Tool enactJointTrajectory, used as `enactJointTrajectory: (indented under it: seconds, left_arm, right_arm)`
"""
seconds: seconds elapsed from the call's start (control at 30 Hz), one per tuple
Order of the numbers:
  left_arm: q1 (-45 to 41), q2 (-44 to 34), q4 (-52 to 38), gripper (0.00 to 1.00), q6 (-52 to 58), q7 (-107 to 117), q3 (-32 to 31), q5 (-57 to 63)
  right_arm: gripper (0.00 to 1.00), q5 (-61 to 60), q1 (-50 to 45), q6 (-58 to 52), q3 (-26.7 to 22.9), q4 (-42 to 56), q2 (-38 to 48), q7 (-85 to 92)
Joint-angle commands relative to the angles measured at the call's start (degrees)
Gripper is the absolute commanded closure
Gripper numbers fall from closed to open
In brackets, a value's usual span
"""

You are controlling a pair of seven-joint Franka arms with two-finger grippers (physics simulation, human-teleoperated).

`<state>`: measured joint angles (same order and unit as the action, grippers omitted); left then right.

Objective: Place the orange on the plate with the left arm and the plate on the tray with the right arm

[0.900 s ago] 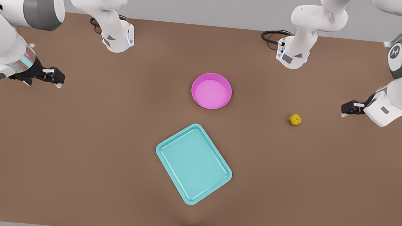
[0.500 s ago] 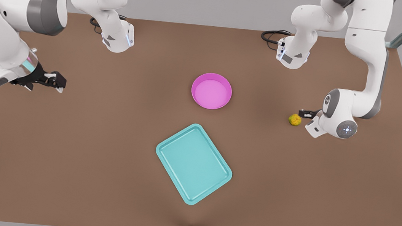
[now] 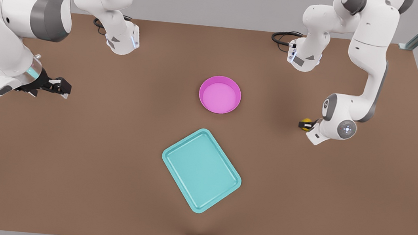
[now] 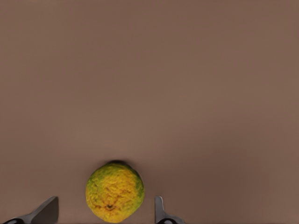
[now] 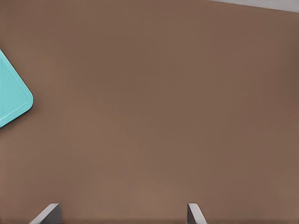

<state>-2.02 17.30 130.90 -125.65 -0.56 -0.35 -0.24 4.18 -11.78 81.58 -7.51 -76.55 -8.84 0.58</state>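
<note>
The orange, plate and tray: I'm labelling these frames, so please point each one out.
orange [image 4: 115,192], left wrist view, middle of its bumpy skin.
plate [image 3: 220,96], front view, light pink inside.
tray [image 3: 201,170], front view, bare flat floor at its centre.

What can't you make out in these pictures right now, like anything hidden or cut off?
- Orange: front view, mostly covered by the left gripper; whether the fingers touch it is unclear, since the wrist view's edge cuts them off.
- Right gripper: its height above the table cannot be judged.
- Tray: right wrist view, just one corner, cut by the edge.
</note>
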Motion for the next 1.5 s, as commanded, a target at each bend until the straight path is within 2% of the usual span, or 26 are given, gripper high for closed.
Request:
enactJointTrajectory:
  seconds: [0.0,0.47,0.5,0.53,0.57,0.6,0.77,0.8,0.83,1.0,1.07,1.13,1.2,1.27,1.4,1.47]
  left_arm:
    - [0.0,1.69,-0.03,0.0,-4.42,-4.45,0.0,-0.03]
    - [-0.18,3.36,1.72,0.0,-5.74,-4.28,0.0,-0.03]
    - [-0.18,3.36,1.81,0.15,-5.74,-4.28,0.0,-0.03]
    - [-0.09,3.45,1.81,0.26,-5.74,-4.28,0.0,-0.03]
    - [-0.18,3.62,1.72,0.26,-5.74,-4.28,0.0,-0.03]
    - [-0.18,3.62,1.72,0.31,-5.74,-4.28,0.0,-0.03]
    - [-0.18,3.62,1.63,0.31,-5.66,-4.19,0.09,-0.03]
    - [-0.18,3.53,1.63,0.36,-5.31,-3.84,0.09,-0.03]
    - [-0.18,3.09,1.63,0.38,-4.69,-3.57,0.09,-0.03]
    - [-0.44,2.83,1.2,0.38,-3.64,-3.22,0.09,-0.03]
    - [-5.88,-0.33,-1.17,0.38,1.54,3.45,0.09,-0.03]
    - [-6.5,-1.92,-3.28,0.38,7.26,5.3,-1.14,-0.03]
    - [-14.32,-0.34,-9.69,0.38,13.58,11.72,-2.64,-0.03]
    - [-23.37,1.77,-16.47,0.38,19.04,16.11,-2.64,-2.92]
    - [-41.3,11.7,-28.68,0.38,18.78,30.35,-2.64,-6.0]
    - [-46.23,16.28,-33.87,0.38,18.6,35.45,-2.64,-6.18]
  right_arm:
    - [0.0,-0.05,0.0,-0.19,-0.04,0.0,-0.04,0.12]
    - [0.0,-0.13,0.0,-0.28,-0.04,-0.35,-0.3,0.04]
    - [0.0,-0.13,0.0,-0.28,-0.04,-0.35,-0.3,0.12]
    - [0.0,-0.13,0.0,-0.28,-0.04,-0.79,-0.3,0.04]
    - [0.0,-0.22,0.0,-0.28,-0.04,-0.79,-0.3,0.04]
    - [0.0,-0.22,0.0,-0.28,-0.04,-0.79,-0.3,0.04]
    - [0.0,-0.22,0.0,-0.19,-0.04,-0.79,-0.39,0.12]
    - [0.0,-0.22,0.0,-0.19,-0.04,-0.79,-0.39,0.12]
    - [0.0,-0.22,0.09,-0.28,-0.04,-0.79,-0.39,0.12]
    - [0.0,-0.22,0.09,-0.19,-0.04,-0.79,-0.39,0.21]
    - [0.0,-0.31,0.09,-0.1,-0.04,-0.7,-0.74,0.21]
    - [0.0,-0.31,0.09,-0.1,-0.04,-0.7,-0.74,0.21]
    - [0.0,-0.31,0.09,0.07,-0.04,-0.7,-0.74,0.21]
    - [0.0,-0.31,0.09,0.25,-0.04,-0.79,-0.83,0.21]
    - [0.0,-0.31,0.09,0.25,-0.04,-0.79,-0.83,0.21]
    - [0.0,-0.31,0.09,0.34,-0.04,-0.79,-0.83,0.21]
